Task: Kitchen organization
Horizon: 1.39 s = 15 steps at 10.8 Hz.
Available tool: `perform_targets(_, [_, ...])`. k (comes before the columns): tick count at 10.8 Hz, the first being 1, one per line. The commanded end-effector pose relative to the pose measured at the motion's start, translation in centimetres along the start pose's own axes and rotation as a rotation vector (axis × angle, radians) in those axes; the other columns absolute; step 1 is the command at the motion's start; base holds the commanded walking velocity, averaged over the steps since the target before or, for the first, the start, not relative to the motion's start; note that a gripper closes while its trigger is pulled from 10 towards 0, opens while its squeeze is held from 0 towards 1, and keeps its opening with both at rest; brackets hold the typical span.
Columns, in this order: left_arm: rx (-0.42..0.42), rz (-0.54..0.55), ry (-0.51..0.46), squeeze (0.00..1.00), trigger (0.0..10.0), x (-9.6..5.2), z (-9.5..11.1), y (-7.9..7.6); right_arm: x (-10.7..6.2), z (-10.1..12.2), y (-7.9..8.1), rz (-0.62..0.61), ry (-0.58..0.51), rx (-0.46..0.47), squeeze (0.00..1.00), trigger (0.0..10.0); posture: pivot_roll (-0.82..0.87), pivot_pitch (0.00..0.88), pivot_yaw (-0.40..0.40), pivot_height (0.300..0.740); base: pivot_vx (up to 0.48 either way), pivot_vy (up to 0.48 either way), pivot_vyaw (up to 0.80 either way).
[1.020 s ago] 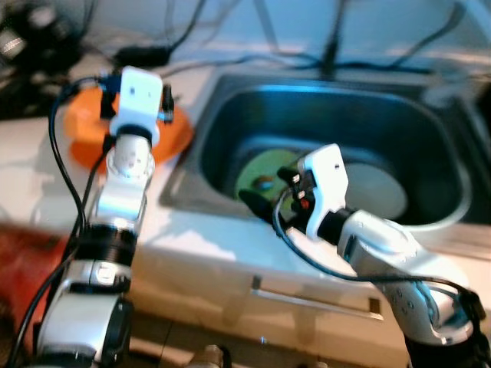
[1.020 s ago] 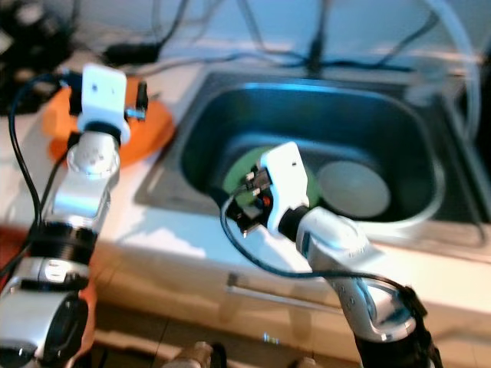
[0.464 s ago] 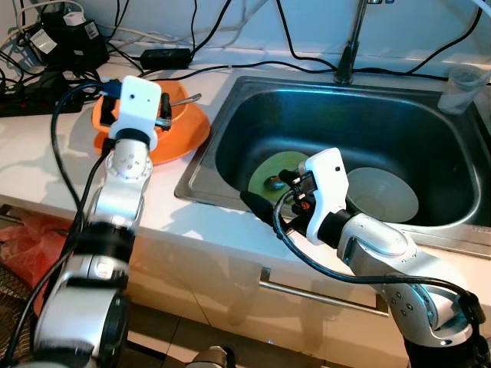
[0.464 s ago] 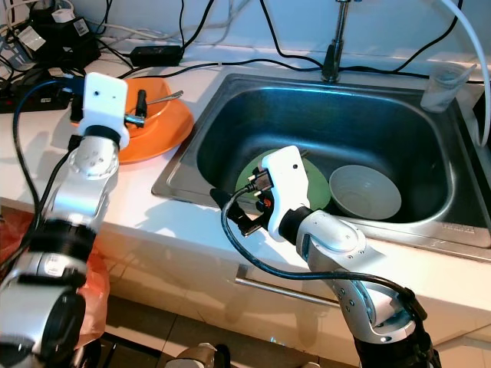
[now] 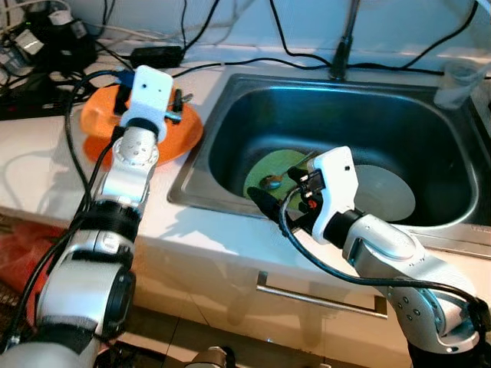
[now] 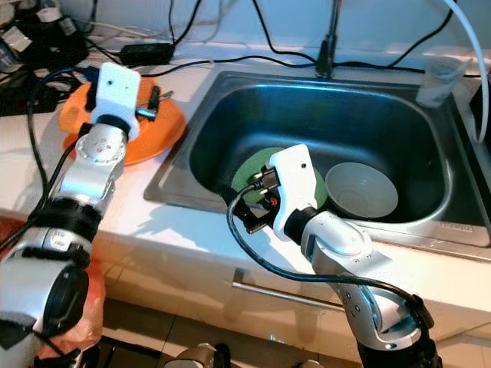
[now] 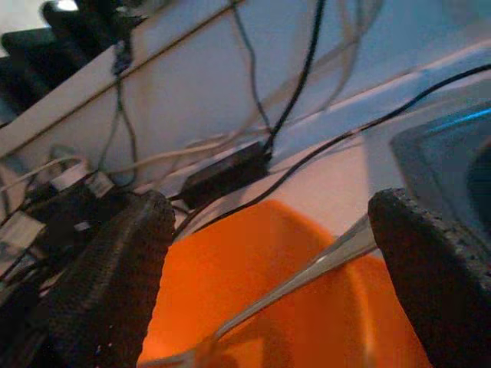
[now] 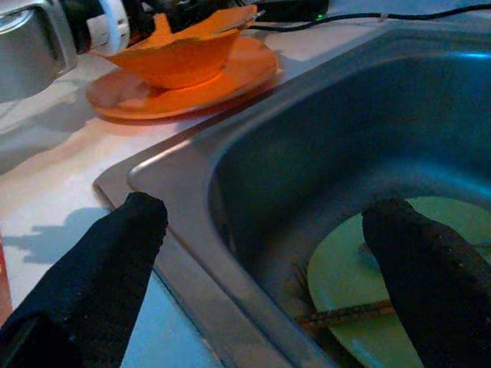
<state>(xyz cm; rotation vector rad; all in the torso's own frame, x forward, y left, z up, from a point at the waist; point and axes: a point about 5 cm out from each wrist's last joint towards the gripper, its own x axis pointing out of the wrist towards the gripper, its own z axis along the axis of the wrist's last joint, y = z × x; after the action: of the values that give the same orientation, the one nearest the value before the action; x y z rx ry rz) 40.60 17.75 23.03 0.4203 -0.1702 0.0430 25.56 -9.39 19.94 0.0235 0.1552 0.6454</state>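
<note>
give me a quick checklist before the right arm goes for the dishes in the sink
1. Right pincer open: ok, fingers spread wide.
2. Right pincer over the sink front rim: ok.
3. Green plate reachable: ok, flat on the sink bottom.
4. Plate clear: not ok, a spoon and chopsticks lie on it.
5. White bowl beside plate: ok, upright.
6. Left pincer open over the orange bowl: ok, out of the way.

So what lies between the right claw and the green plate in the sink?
Only the steel sink's front rim and inner wall; the open right claw sits above that rim, the round green plate on the basin floor beyond, per the right wrist view.
</note>
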Motion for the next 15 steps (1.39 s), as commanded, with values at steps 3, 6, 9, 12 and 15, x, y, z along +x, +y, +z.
perform_targets(3, [-0.007, -0.041, -0.048, 0.0, 10.0, 0.2, 1.3, 0.1, -0.5, 0.0, 0.1, -0.014, 0.0, 0.011, 0.0, 10.0, -0.02, 0.12, 0.128, 0.74, 0.0, 0.0, 0.0])
perform_targets(6, [0.007, -0.071, -0.071, 1.0, 10.0, 0.1, 1.7, 0.3, -0.2, 0.0, 0.1, -0.011, 0.002, 0.015, 0.0, 10.0, 0.0, 0.116, 0.127, 0.74, 0.0, 0.0, 0.0])
perform_targets(9, [0.102, -0.15, 0.004, 0.0, 10.0, -0.2, -0.2, -0.5, -0.3, 0.2, 0.5, 0.016, -0.013, 0.024, 0.0, 10.0, -0.01, 0.111, 0.13, 0.74, 0.0, 0.0, 0.0])
perform_targets(12, [0.166, -0.158, 0.019, 0.0, 10.0, -0.1, -0.8, -0.6, -0.6, 0.6, 0.9, 0.053, -0.034, 0.019, 0.0, 10.0, -0.02, 0.11, 0.134, 0.74, 0.0, 0.0, 0.0])
perform_targets(15, [0.228, -0.173, 0.005, 0.0, 10.0, 0.1, -1.0, -1.1, -0.9, 0.8, 1.0, 0.054, -0.041, 0.013, 0.0, 10.0, -0.03, 0.114, 0.138, 0.74, 0.0, 0.0, 0.0])
